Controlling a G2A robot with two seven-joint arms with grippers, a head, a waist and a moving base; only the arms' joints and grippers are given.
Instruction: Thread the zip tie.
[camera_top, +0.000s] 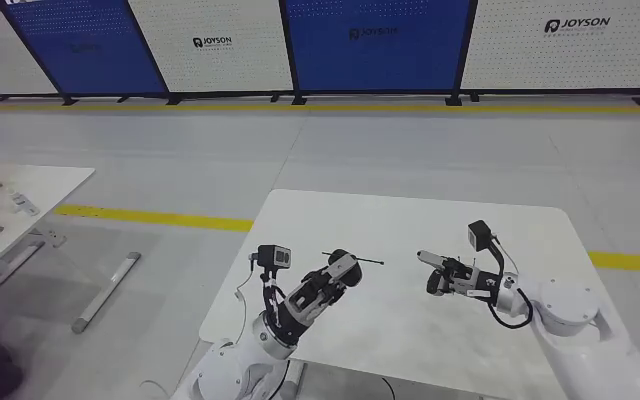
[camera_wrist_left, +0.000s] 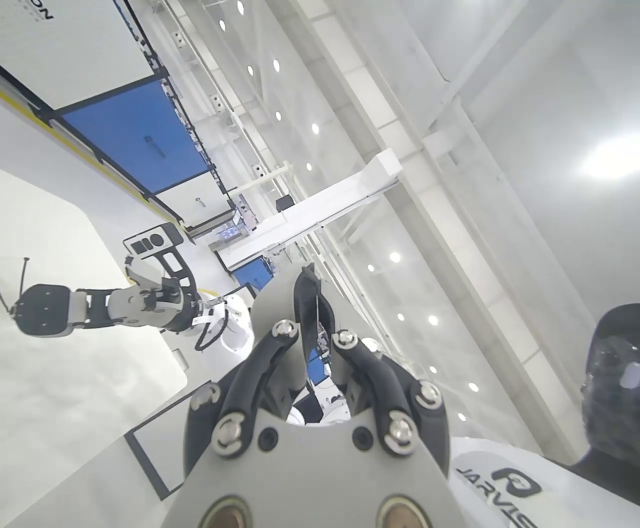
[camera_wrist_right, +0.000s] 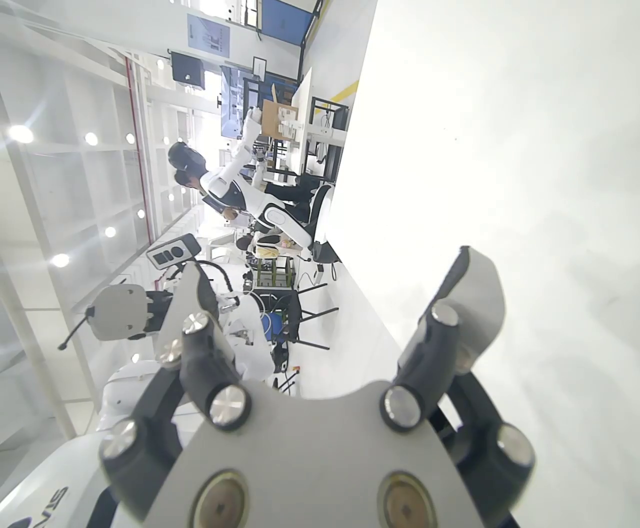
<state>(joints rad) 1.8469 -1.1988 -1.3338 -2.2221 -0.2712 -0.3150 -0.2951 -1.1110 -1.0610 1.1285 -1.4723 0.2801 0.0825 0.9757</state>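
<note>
Faint zip tie (camera_top: 366, 261) (hair-thin) in left tool (camera_top: 344, 266)

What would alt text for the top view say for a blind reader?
The left gripper is shut on a black zip tie above a white table. The right gripper faces it a gap away, open and empty.

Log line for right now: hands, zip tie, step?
left hand: shut on zip tie | right hand: open, empty | both over table | threading: not yet done
</note>
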